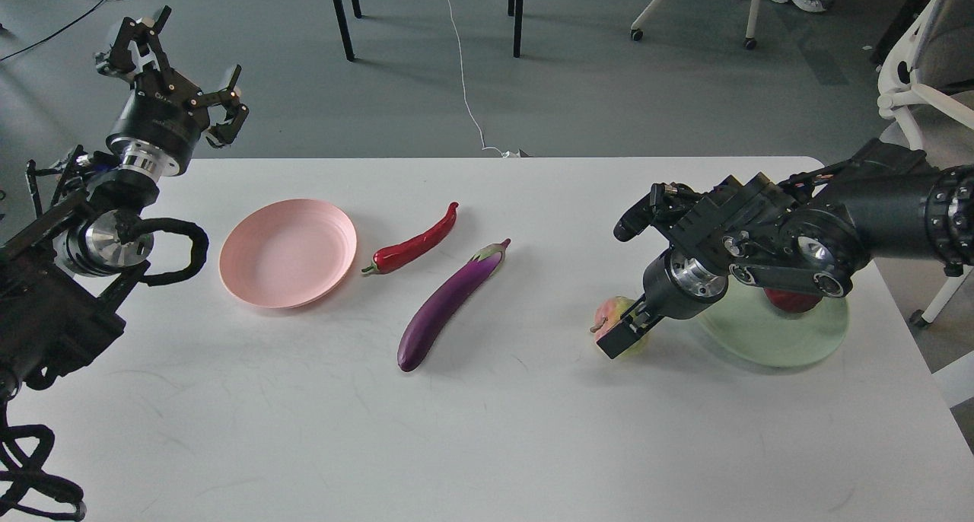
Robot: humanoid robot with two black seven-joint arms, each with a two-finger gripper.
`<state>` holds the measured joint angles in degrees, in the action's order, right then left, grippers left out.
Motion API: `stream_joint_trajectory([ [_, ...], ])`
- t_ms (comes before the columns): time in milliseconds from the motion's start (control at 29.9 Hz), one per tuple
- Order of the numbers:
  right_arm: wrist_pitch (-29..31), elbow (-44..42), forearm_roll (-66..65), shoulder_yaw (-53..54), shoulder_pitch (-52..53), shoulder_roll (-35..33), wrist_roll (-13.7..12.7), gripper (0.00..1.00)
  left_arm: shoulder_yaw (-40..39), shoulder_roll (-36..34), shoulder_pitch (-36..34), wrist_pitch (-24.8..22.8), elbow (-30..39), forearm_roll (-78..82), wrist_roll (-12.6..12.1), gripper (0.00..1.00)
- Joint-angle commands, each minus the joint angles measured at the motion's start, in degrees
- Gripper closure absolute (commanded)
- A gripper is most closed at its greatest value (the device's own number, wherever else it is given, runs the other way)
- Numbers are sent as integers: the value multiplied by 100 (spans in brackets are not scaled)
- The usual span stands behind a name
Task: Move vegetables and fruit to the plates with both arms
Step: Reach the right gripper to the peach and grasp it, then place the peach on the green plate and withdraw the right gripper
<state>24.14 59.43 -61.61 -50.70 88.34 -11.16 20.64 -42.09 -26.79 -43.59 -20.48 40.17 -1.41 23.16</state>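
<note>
R claw [622,330] was down at apple-like fruit [618,318], grip state unclear, just left of green plate [791,339]. L claw [186,73] spread wide, empty, raised behind pink plate [288,253].

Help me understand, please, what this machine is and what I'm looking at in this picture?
This is one view from a humanoid robot's head, looking down at a white table. The two black arms are its own. The left gripper is raised above the table's far left corner, its jaws open and empty. The right gripper is down at an apple-like fruit beside the green plate; whether it grips the fruit I cannot tell. A dark red fruit, mostly hidden by the arm, lies on that plate. The pink plate is bare; a chili and an eggplant lie between the plates.
</note>
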Motion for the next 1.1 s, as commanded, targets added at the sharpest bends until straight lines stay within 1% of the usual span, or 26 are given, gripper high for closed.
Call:
stream_joint_trajectory([
  [0,12,7,0,-27,60,18,10,46,-1,-98,0,-8,-1,0,-4,2],
  [100,3,-28,44,34,271,-105,10,48,-10,-124,0,-8,-1,-9,4,2],
  [267,12,-20,18,149,527,-825,10,48,-19,-142,0,-8,-1,-9,5,2],
  [401,21,42,-166,52,448,-1501,10,45,-28,-142,0,-8,8,-18,5,2],
  [501,21,51,-421,52,334,-1880,10,44,-28,-142,0,-8,8,-18,5,2],
  [702,12,-11,-571,69,-62,-2259,10,42,-10,-125,0,0,8,-18,-4,2],
  [735,12,-19,-571,96,-132,-2267,10,40,-10,-125,0,0,17,-18,-4,2],
  [835,-23,-107,-571,183,-299,-2268,-7,26,25,-125,-9,9,43,-9,-4,2],
  [902,-58,-134,-571,236,-352,-2276,-16,9,60,-125,-17,9,43,9,-13,2],
  [936,-58,-134,-571,236,-352,-2276,-16,4,69,-125,-17,9,43,26,-22,2],
  [1069,-41,-125,-562,254,-352,-2426,10,2,192,-133,-35,0,61,53,-31,2],
])
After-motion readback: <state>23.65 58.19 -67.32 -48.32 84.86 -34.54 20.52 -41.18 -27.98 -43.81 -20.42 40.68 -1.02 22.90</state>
